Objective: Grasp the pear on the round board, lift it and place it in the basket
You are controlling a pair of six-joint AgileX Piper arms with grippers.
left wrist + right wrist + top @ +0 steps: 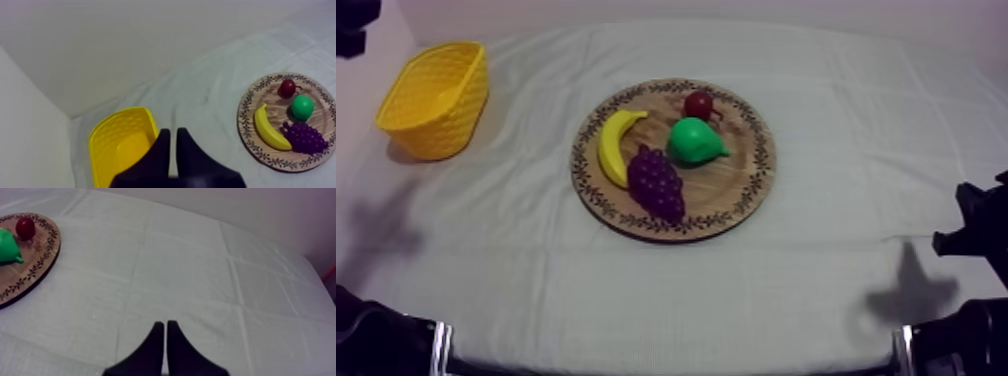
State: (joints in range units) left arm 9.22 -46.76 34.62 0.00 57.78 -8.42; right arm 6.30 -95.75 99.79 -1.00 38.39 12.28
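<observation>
The green pear (pixel 694 142) lies on the round wooden board (pixel 731 188) in the middle of the table, right of the banana (pixel 613 143). The yellow basket (pixel 448 118) stands empty at the far left. My left gripper (pixel 174 145) is shut on nothing and hangs beside the basket (pixel 107 137), well away from the pear (pixel 302 107). My right gripper (pixel 163 338) is shut too, its fingers together over bare cloth, with the pear (pixel 7 247) and the board (pixel 31 258) far off to its side.
The board also carries a purple bunch of grapes (pixel 656 182) in front of the pear and a small red fruit (pixel 698 104) behind it. Part of my right arm (pixel 976 228) sits at the table's right edge.
</observation>
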